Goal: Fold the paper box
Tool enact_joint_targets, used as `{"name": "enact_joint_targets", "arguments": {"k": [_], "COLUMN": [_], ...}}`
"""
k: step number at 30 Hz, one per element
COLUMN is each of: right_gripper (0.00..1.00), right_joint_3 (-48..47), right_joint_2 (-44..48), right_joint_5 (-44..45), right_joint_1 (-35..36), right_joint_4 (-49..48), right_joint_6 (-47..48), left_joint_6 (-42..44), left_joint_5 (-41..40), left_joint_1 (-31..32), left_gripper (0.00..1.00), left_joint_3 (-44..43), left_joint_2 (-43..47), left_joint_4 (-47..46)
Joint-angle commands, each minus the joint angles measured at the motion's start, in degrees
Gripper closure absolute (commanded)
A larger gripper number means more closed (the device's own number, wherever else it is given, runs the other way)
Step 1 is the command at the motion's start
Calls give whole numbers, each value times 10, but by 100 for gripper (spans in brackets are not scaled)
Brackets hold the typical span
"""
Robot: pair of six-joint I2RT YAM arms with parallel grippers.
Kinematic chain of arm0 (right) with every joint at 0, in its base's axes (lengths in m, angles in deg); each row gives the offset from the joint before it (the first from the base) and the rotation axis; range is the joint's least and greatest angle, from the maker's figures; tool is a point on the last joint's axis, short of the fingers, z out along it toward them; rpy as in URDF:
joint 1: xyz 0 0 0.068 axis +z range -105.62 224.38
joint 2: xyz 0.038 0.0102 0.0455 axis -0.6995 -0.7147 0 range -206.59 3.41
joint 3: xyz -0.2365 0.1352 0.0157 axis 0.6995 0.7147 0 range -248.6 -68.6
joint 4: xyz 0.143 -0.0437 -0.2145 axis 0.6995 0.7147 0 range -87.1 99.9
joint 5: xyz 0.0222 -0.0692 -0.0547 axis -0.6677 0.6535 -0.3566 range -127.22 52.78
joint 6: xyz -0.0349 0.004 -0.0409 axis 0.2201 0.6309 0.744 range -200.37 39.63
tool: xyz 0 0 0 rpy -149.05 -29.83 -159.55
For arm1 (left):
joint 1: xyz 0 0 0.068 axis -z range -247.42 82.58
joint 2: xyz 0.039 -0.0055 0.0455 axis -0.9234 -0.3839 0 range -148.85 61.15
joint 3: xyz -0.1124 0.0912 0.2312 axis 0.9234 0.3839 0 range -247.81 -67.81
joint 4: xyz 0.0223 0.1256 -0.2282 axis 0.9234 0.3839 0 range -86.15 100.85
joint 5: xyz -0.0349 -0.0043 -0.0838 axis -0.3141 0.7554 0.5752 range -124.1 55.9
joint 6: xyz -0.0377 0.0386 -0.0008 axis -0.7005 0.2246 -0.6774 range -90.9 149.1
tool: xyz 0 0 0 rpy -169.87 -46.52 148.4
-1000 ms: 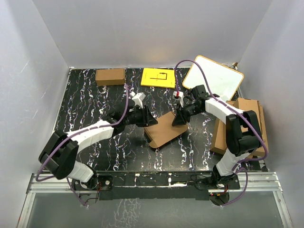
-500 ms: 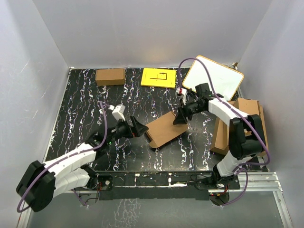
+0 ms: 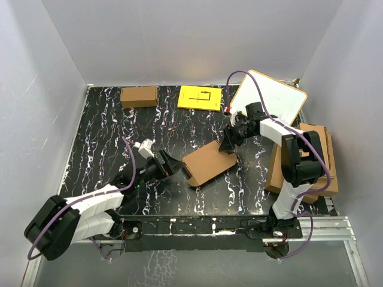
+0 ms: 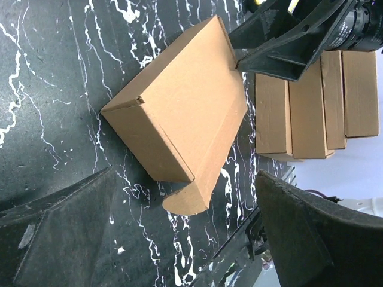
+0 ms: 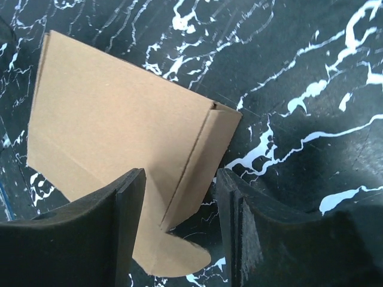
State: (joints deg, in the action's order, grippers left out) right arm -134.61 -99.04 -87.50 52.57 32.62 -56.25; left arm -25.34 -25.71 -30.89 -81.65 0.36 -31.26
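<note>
The paper box (image 3: 208,162) lies flat on the black marbled table, a brown folded carton with a rounded tab sticking out at its near end. In the left wrist view the paper box (image 4: 179,107) sits just ahead of my left gripper (image 4: 185,176), which is wide open and holds nothing. My left gripper (image 3: 172,162) stands off the box's left end. My right gripper (image 3: 227,146) is at the box's far right corner. In the right wrist view that corner of the paper box (image 5: 119,119) and its tab sit between the fingers of my right gripper (image 5: 181,176), open, with a gap beside the right finger (image 5: 257,233).
A smaller brown carton (image 3: 139,95) and a yellow sheet (image 3: 199,97) lie at the back. A white board (image 3: 269,98) leans at the back right. A pile of larger cardboard sheets (image 3: 305,161) lies along the right edge, behind my right arm.
My left gripper let go of the box, opened wide and drew back toward the near left. My right gripper opened at the box's far corner. The box lies about where it did before.
</note>
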Motion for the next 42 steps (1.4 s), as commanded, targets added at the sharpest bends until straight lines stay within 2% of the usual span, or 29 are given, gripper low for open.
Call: {"name": "enact_joint_targets", "arguments": {"k": [1,2,8,15,26,33,42], "right_gripper": [49,54,66,75,84,85,85], "right_joint_3": [-28,-28,-22,-3,30,40,45], "right_joint_2": [-22,-26,-35,-46,-46,-45,-43], "right_joint_5": [6,6,-27,-82,-105,-93,-78], "right_joint_1": [-6,-8,-13,-13,-11,-11,-11], "right_joint_4": [-19,-19,-23,-39,-96,-116,-126], "right_joint_6": [-35,-38,-53,-90,-154,-178,-188], "left_joint_6": [-29,-32,-28,-41,-76,-103,-97], "left_joint_5": [21,23,21,20,-4,-26,-45], "left_joint_1": [-3,-3,-3,-3,2,14,31], "left_gripper": [3,3,4,4,3,3,3], "left_joint_3": [1,0,-15,-14,-4,8,4], "left_joint_2": [-39,-48,-66,-100,-127,-135,-145], "left_joint_4": [-56,-60,-44,-56,-73,-101,-94]}}
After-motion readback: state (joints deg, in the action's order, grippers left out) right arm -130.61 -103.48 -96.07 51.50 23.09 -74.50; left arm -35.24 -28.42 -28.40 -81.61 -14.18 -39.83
